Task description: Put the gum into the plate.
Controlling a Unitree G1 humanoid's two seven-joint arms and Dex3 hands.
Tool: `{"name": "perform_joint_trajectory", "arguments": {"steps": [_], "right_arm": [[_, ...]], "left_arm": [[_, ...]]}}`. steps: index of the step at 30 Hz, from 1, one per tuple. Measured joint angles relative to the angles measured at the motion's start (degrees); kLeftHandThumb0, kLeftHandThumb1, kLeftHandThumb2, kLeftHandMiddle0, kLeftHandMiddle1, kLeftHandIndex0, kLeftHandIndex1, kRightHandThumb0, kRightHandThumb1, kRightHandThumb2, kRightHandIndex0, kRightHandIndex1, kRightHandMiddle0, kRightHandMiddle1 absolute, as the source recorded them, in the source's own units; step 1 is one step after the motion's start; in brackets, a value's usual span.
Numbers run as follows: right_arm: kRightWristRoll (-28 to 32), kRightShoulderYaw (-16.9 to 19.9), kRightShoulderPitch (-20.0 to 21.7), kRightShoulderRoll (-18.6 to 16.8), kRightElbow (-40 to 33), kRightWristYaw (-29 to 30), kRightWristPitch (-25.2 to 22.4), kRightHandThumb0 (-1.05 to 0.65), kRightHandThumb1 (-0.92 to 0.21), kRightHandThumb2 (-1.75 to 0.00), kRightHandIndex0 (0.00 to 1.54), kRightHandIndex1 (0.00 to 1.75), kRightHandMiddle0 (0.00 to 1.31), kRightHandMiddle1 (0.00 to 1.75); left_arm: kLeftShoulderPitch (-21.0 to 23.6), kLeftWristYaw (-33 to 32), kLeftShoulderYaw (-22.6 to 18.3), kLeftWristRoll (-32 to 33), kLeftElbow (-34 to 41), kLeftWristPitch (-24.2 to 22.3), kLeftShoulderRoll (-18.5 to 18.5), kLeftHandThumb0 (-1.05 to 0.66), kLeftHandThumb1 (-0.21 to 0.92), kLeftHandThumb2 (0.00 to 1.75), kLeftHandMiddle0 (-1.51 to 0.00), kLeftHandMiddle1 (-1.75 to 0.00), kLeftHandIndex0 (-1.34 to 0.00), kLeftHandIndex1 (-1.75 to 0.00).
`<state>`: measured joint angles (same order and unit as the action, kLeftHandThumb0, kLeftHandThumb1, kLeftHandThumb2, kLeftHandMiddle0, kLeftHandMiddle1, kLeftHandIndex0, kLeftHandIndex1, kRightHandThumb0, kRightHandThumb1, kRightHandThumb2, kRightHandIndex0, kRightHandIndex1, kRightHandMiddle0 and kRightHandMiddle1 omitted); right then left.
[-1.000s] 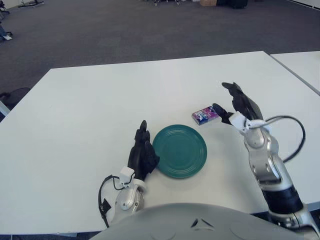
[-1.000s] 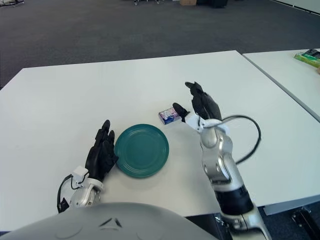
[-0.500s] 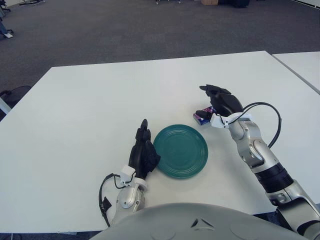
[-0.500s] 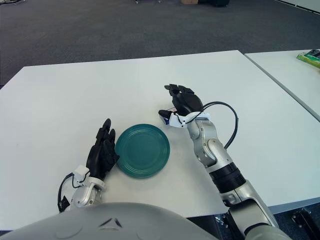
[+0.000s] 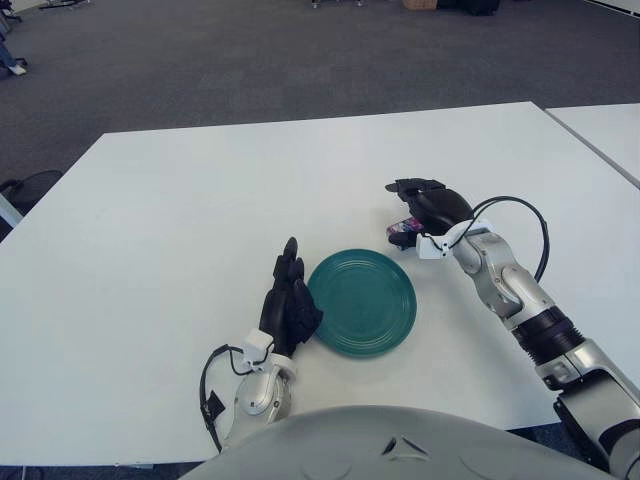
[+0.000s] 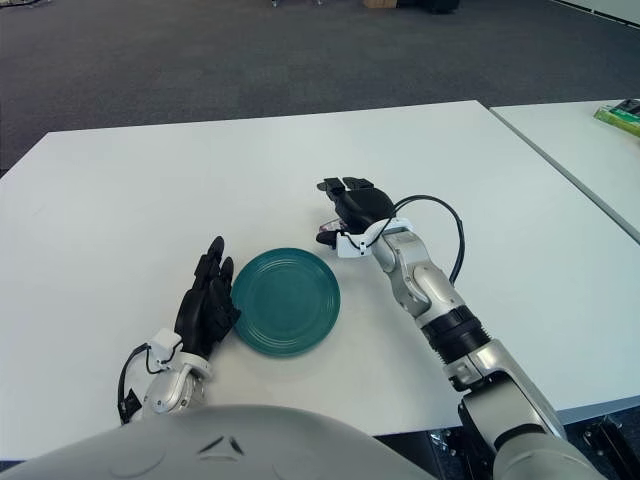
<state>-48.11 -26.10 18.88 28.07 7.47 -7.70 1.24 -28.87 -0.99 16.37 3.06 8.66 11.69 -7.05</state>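
Observation:
The gum pack (image 5: 399, 230), a small purple box, lies on the white table (image 5: 180, 220) just beyond the right rim of the green plate (image 5: 362, 303). My right hand (image 5: 418, 204) is palm down right over the gum and hides most of it. Its fingers stretch out flat above the pack and the thumb sits low beside it, with no closed grip to be seen. My left hand (image 5: 289, 302) rests upright at the plate's left edge, fingers straight and holding nothing. The plate has nothing in it.
A black cable (image 5: 525, 215) loops off my right wrist. A second white table (image 5: 610, 130) stands to the right across a narrow gap, with a green item (image 6: 620, 115) on it. Grey carpet lies beyond the far table edge.
My right hand has turned from raised and upright to palm down, and has moved left and lower onto the gum. The gum and plate stay in place. My left hand has not moved.

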Motion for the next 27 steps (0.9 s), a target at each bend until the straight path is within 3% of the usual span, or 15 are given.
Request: {"name": "perform_joint_trajectory", "arguments": {"steps": [18, 27], "right_arm": [[-0.2, -0.2, 0.1, 3.5, 7.5, -0.7, 5.2, -0.68, -0.92, -0.58, 0.37, 0.02, 0.00, 0.56], [-1.4, -1.4, 0.5, 4.6, 12.4, 0.0, 8.3, -0.73, -0.92, -0.75, 0.36, 0.00, 0.00, 0.57]], "left_arm": [[0.4, -0.2, 0.0, 0.6, 0.5, -1.3, 0.0, -1.02, 0.92, 1.02, -0.05, 0.00, 0.00, -0.16], [0.5, -0.4, 0.1, 0.6, 0.2, -0.9, 0.0, -1.03, 0.92, 1.01, -0.05, 0.00, 0.00, -0.18]]}}
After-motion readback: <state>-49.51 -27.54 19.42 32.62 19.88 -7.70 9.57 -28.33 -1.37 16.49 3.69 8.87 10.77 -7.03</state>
